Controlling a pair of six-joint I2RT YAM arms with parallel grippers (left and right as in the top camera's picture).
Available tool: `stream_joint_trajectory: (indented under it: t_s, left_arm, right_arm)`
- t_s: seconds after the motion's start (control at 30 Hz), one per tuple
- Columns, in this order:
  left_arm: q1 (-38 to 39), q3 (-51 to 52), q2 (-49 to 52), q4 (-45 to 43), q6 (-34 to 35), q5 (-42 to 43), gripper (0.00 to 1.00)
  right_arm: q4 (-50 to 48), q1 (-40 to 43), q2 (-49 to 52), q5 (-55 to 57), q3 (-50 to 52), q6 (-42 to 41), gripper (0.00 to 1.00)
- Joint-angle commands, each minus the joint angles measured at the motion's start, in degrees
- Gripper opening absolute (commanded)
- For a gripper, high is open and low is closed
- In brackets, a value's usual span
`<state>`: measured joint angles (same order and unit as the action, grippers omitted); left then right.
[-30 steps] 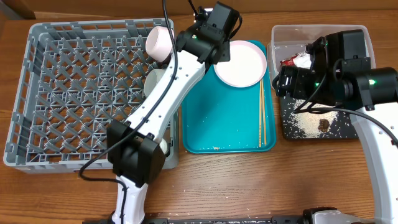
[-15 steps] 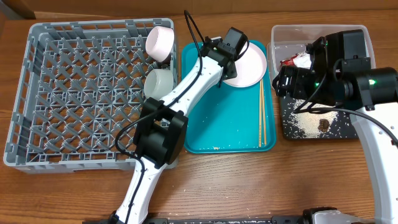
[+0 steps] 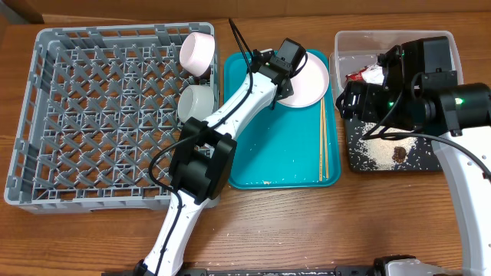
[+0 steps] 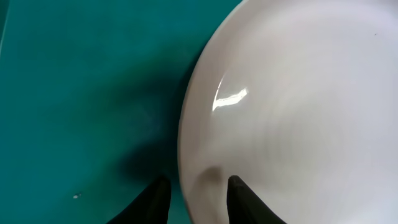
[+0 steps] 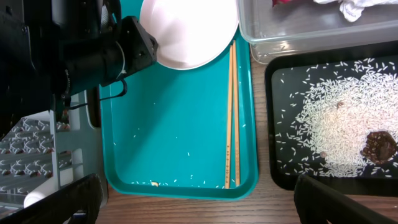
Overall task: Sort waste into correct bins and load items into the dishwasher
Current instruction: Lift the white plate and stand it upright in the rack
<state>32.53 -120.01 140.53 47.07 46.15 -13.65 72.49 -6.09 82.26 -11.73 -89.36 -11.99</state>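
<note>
The pale pink plate (image 3: 311, 73) lies at the far end of the teal tray (image 3: 268, 153). My left gripper (image 3: 281, 89) is low at the plate's near-left rim. In the left wrist view it (image 4: 199, 196) is open, with one finger over the plate (image 4: 292, 99) and one over the tray. Two chopsticks (image 3: 323, 142) lie on the tray's right side. The pinkish bowl (image 3: 197, 51) and the grey-green bowl (image 3: 196, 103) sit in the grey rack (image 3: 100, 115). My right gripper (image 5: 199, 205) is wide open and empty high up near the black tray's far-left corner.
The clear tub (image 3: 430, 42) holds the white napkin (image 5: 357, 7) and the red wrapper (image 3: 360, 75). The black tray (image 3: 360, 157) holds rice (image 5: 339, 127) and a brown lump (image 5: 377, 146). A few rice grains lie on the teal tray. My left arm crosses the rack's right wall.
My left gripper has come down at the plate's rim. The right arm has not moved.
</note>
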Motion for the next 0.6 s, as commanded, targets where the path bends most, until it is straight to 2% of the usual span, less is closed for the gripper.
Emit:
stream_joint_trajectory:
  t_s: [0.0, 0.17, 0.33, 0.43, 0.57]
  left_arm:
    - [0.1, 0.0, 2.3, -1.2, 0.6, 0.2, 0.31]
    - [0.1, 0.0, 2.6, -2.5, 0.6, -0.1, 0.20]
    - [0.1, 0.0, 2.6, -2.4, 0.6, -0.3, 0.14]
    - [0.0, 0.0, 2.6, -2.4, 0.6, -0.3, 0.06]
    - [-0.4, 0.0, 2.6, -2.3, 0.5, -0.5, 0.04]
  right_arm:
    - [-0.4, -0.2, 0.0, 0.3, -0.7, -0.2, 1.00]
    - [-0.4, -0.2, 0.0, 0.3, -0.7, -0.2, 1.00]
    - [-0.4, -0.2, 0.0, 0.3, -0.7, -0.2, 1.00]
    - [-0.4, -0.2, 0.0, 0.3, -0.7, -0.2, 1.00]
    - [-0.4, -0.2, 0.0, 0.3, -0.7, -0.2, 1.00]
